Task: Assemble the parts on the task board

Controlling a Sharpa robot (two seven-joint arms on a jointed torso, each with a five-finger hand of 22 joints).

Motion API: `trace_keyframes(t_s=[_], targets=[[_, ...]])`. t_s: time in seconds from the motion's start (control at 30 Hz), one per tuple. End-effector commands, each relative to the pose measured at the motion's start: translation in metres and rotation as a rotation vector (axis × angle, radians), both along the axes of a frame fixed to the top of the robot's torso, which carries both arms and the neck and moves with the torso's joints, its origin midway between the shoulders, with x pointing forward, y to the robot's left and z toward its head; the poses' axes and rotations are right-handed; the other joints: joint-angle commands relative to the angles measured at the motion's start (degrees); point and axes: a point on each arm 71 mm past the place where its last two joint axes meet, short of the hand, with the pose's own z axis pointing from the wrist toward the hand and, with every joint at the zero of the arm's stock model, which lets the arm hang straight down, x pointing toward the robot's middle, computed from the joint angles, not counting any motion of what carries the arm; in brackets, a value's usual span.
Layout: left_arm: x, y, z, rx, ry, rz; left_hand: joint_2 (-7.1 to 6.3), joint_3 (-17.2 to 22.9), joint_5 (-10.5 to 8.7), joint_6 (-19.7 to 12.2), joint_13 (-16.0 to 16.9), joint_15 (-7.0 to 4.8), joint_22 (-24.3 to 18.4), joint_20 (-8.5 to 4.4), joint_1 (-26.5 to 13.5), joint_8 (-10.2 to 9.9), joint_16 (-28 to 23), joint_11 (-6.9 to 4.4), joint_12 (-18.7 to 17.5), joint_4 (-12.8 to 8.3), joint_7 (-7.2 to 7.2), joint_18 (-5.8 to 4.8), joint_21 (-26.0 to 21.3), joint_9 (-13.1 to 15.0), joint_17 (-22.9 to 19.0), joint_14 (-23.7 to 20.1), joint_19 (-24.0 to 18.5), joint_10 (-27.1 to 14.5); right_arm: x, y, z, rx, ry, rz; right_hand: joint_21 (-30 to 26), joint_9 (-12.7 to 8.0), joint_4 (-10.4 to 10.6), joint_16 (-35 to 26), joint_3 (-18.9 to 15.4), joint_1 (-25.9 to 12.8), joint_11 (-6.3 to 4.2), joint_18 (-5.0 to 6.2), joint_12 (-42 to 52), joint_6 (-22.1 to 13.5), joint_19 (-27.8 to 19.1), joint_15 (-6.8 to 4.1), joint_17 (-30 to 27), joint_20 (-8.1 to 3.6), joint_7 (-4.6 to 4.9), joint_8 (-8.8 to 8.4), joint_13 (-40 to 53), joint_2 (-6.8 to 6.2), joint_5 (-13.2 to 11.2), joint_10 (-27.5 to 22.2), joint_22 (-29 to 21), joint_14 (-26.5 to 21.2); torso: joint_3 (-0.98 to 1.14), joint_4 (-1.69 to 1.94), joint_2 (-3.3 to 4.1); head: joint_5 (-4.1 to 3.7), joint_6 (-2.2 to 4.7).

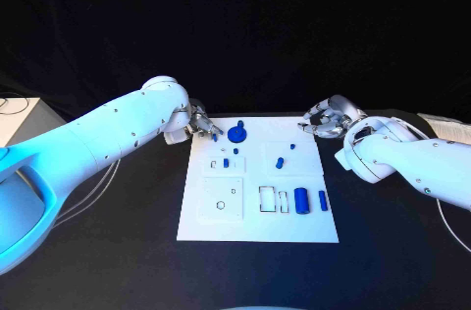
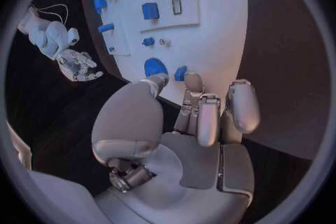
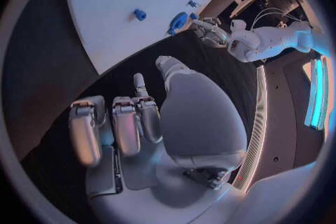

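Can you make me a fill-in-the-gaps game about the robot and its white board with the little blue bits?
1. The task board lies on a ____ table.
2. The small parts on the board are coloured ____.
3. The left hand is at the board's far ____ corner.
4. The right hand holds ____.

Missing words: black; blue; left; nothing

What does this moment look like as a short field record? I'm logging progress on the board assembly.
board: white plate mid-table, blue parts spread on it
round part: near the board's far-left corner
cylinder: lying beside a thinner bar
left hand: at the far-left corner, close to a small part; holds nothing clearly
right hand: off the far-right corner, fingers curled, empty
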Motion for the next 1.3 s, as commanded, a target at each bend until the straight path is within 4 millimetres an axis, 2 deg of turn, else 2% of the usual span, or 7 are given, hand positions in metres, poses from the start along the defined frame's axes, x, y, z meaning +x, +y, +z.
trace_keyframes(t_s=[0.03,0.3,0.5,0.77,1.03,1.2,1.3], targets=[[-0.0007,-0.0029,0.0007,-0.027,0.003,-0.003,0.03,0.2,0.39,-0.3,-0.2,-0.43,-0.1,-0.29,0.9,0.3,0.1,-0.06,0.1,-0.3,-0.10,-0.78,0.2,0.1,9.4,4.1,0.2,0.0,0.0001,0.0010,0.0002,-0.011,-0.002,0.009,-0.2,-0.1,0.0,-0.2,0.3,-0.3,-0.17,-0.73,-0.2,-0.2,5.8,-0.01,14.1,-0.12,-0.16,0.37,10.6,0.08,0.4,1.3,14.8,5.9,0.00,0.00,-0.02,0.03,-0.03],[-0.0010,-0.0043,0.0011,-0.031,0.001,-0.004,0.77,1.5,0.39,-0.8,-0.1,-0.58,0.0,-0.39,3.5,1.4,0.1,-0.24,0.2,-0.4,-0.30,-0.77,0.2,0.9,9.4,4.1,0.1,-0.1,0.0003,0.0016,0.0001,-0.012,-0.001,0.009,-0.2,-0.1,0.0,-0.2,0.3,-0.3,-0.17,-0.73,-0.2,-0.2,5.8,-0.01,14.1,-0.12,-0.16,0.37,10.6,0.08,0.4,1.3,14.8,5.9,0.02,-0.02,0.00,0.10,-0.08],[-0.0008,-0.0028,0.0006,-0.029,0.005,-0.002,1.58,4.2,0.39,-1.5,0.0,-0.76,0.1,-0.54,6.4,2.3,0.1,-0.45,0.2,-0.8,-0.52,-0.78,0.3,1.6,9.4,4.1,0.1,-0.1,0.0003,0.0017,0.0000,-0.011,-0.001,0.010,-0.2,-0.1,0.0,-0.2,0.3,-0.3,-0.17,-0.73,-0.2,-0.2,5.8,-0.01,14.1,-0.12,-0.16,0.37,10.6,0.08,0.4,1.3,14.8,5.9,0.02,-0.02,0.01,0.05,-0.14],[-0.0006,-0.0010,-0.0008,-0.020,0.019,-0.005,1.58,4.9,0.36,-1.5,0.3,-0.80,0.2,-0.57,7.0,2.6,0.2,-0.50,0.4,-1.0,-0.57,-0.80,0.3,1.8,9.5,4.1,0.2,0.1,-0.0004,0.0025,0.0001,-0.011,0.000,0.013,-0.2,-0.1,0.0,-0.2,0.3,-0.3,-0.17,-0.73,-0.2,-0.2,5.8,-0.01,14.1,-0.12,-0.16,0.37,10.6,0.08,0.4,1.3,14.8,5.9,0.06,-0.06,0.04,0.05,-0.26],[-0.0007,-0.0014,-0.0030,-0.012,0.031,-0.010,1.62,5.5,0.38,-1.6,0.6,-0.84,0.2,-0.60,7.3,2.8,0.2,-0.56,0.6,-1.0,-0.64,-0.80,0.3,2.0,9.6,4.1,0.1,0.3,-0.0008,0.0031,0.0002,-0.010,0.000,0.016,-0.2,-0.1,0.0,-0.2,0.3,-0.3,-0.17,-0.73,-0.2,-0.2,5.8,-0.01,14.1,-0.12,-0.16,0.37,10.6,0.08,0.4,1.3,14.8,5.9,0.00,-0.06,0.04,-0.06,-0.36],[-0.0011,-0.0018,-0.0041,-0.010,0.037,-0.013,1.34,8.6,0.44,-2.0,0.5,-0.96,0.4,-0.71,8.6,3.4,0.3,-0.68,0.7,-1.7,-0.76,-0.82,0.4,2.3,9.6,4.1,0.2,0.2,-0.0009,0.0032,0.0002,-0.010,0.000,0.016,-0.2,-0.1,0.0,-0.2,0.3,-0.3,-0.17,-0.73,-0.2,-0.2,5.8,-0.01,14.1,-0.12,-0.16,0.37,10.6,0.08,0.4,1.3,14.8,5.9,0.00,-0.02,0.03,-0.11,-0.47],[-0.0014,-0.0018,-0.0044,-0.011,0.040,-0.014,0.53,13.4,0.50,-2.5,0.3,-1.00,0.4,-0.80,9.4,3.9,0.3,-0.69,0.5,-3.4,-0.72,-0.80,0.4,2.6,9.7,4.2,0.1,0.1,-0.0009,0.0032,0.0002,-0.010,0.000,0.016,-0.2,-0.1,0.0,-0.2,0.3,-0.3,-0.17,-0.73,-0.2,-0.2,5.8,-0.01,14.1,-0.12,-0.16,0.37,10.6,0.08,0.4,1.3,14.8,5.9,0.00,0.01,0.03,-0.16,-0.41]])
